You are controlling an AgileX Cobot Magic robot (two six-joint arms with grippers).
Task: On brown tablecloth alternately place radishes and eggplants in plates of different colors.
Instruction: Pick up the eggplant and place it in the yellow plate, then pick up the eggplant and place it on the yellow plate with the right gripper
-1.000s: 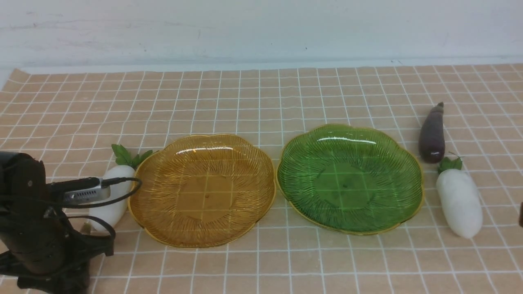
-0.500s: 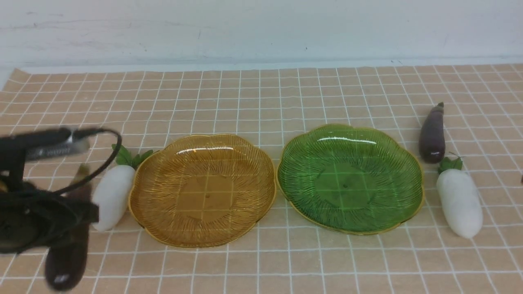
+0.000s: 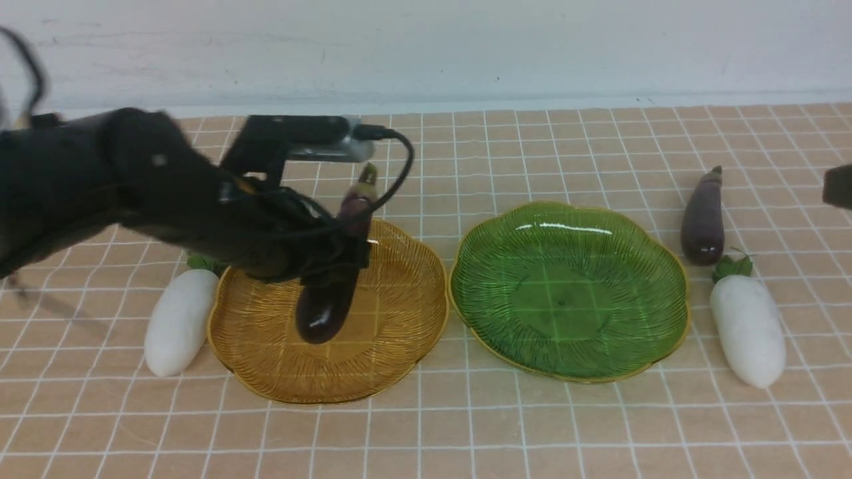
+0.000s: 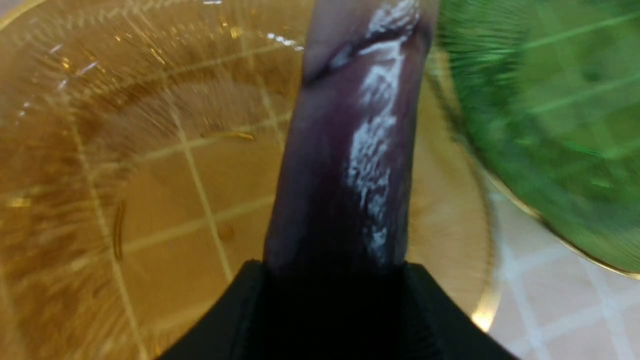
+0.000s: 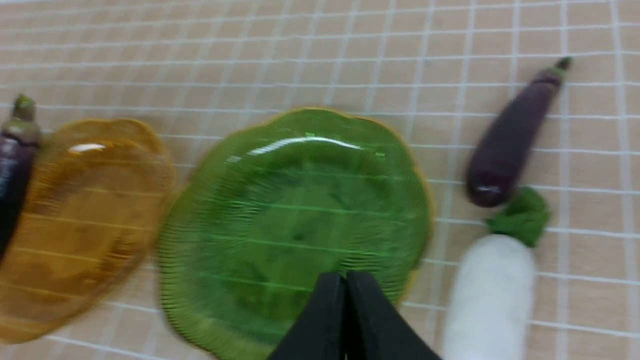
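Left gripper (image 3: 336, 256) pinches one eggplant (image 3: 324, 313) at mid-length. The stem tilts toward the far edge and the blunt end hangs below the claw, over the amber plate (image 3: 406, 313), left of counter centre. Right gripper (image 5: 345, 305) is pressed together and empty, near the right edge.

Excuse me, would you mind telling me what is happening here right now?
The left hand grips one eggplant and holds it tilted over the amber plate, apparently not set down yet. The green plate holds nothing. The other eggplant, the right radish and the left radish lie on the tablecloth beside the plates. The right hand is shut and holds nothing.
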